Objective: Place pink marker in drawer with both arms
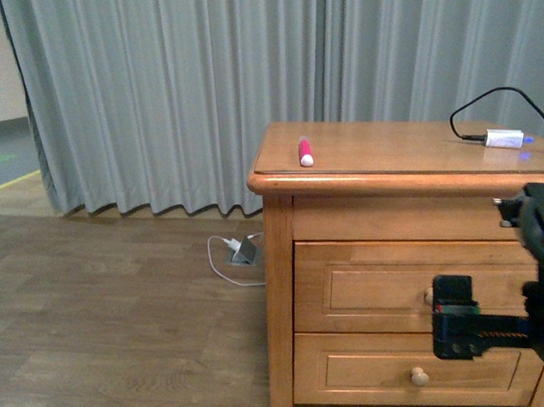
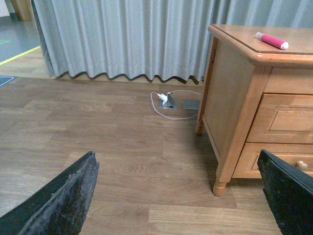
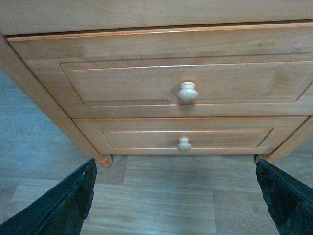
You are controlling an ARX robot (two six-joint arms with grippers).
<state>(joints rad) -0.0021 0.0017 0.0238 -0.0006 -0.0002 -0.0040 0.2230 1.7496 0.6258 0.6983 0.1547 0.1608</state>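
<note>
The pink marker (image 1: 304, 151) lies on the wooden cabinet top near its left front corner; it also shows in the left wrist view (image 2: 271, 40). The upper drawer (image 1: 373, 287) is shut, with its round knob (image 3: 188, 93) facing my right gripper (image 3: 176, 205). That gripper is open and empty, a short way in front of the drawer fronts (image 3: 127, 83); in the front view it (image 1: 454, 315) hides most of the knob. My left gripper (image 2: 178, 205) is open and empty, high over the floor to the left of the cabinet.
A lower drawer (image 3: 146, 138) with its own knob (image 3: 184, 144) is also shut. A small white box with a black cable (image 1: 504, 138) sits on the cabinet top at the right. A floor socket with a white cable (image 1: 243, 250) lies by the grey curtain (image 1: 161, 100).
</note>
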